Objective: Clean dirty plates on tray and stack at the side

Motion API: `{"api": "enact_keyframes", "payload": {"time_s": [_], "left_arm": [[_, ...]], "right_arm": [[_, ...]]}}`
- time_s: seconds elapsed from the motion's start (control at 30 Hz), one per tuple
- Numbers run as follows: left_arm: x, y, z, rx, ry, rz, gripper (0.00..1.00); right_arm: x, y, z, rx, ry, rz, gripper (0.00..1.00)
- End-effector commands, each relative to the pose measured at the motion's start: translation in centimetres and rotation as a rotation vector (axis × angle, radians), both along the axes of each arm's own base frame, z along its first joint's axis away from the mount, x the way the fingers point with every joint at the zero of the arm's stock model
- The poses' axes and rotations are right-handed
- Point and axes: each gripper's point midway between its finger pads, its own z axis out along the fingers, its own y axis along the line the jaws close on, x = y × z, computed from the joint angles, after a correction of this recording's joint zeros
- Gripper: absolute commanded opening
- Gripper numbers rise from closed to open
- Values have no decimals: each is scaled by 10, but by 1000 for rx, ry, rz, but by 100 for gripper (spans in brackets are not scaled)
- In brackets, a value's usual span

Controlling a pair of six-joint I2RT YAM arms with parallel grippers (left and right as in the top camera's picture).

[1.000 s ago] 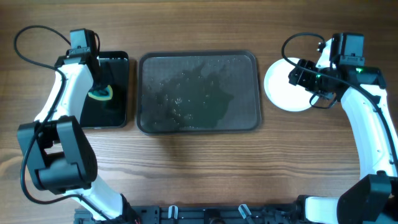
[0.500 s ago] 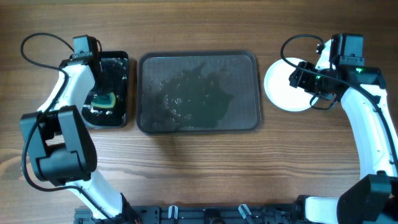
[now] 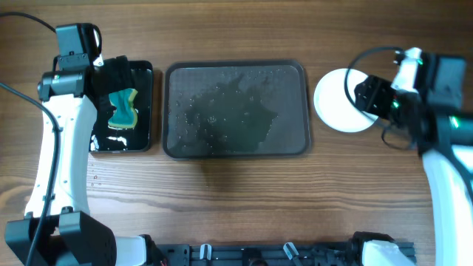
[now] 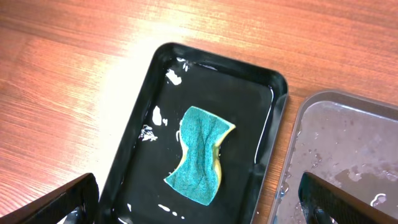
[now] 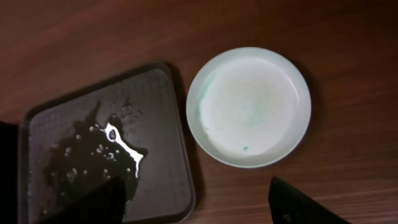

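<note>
Round white plate [image 3: 336,100] sits on brown wooden table [image 3: 244,199], just right of grey rectangular tray [image 3: 236,111], not touching it. Faint green smears on plate, water pooled on grey tray. Right gripper [image 5: 202,202] hovers above plate's right side, fingers wide apart, gripping nothing. Teal-and-yellow sponge [image 4: 200,153] lies flat in small wet black tray [image 4: 255,106], just left of grey tray. Left gripper [image 4: 199,199] hangs above sponge, fingers spread, empty.
</note>
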Motion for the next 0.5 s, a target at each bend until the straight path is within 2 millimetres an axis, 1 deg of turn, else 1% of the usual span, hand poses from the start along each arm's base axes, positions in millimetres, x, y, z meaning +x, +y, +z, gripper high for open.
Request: {"api": "enact_keyframes", "payload": {"time_s": [0.0,0.03,0.13,0.23,0.37,0.47], "left_arm": [[1,2,-5,5,14,7,100],[1,2,-5,5,14,7,100],[1,2,-5,5,14,7,100],[1,2,-5,5,14,7,100],[1,2,-5,5,14,7,100],[1,2,-5,5,14,7,100]], "right_arm": [[-26,1,43,-38,-138,6,88],[-36,2,55,-41,-177,4,99],[-58,4,76,-46,-259,0,100],[-77,6,91,-53,-321,-1,100],[-87,7,100,-56,-360,-1,100],[-88,7,98,-56,-354,-1,100]]}}
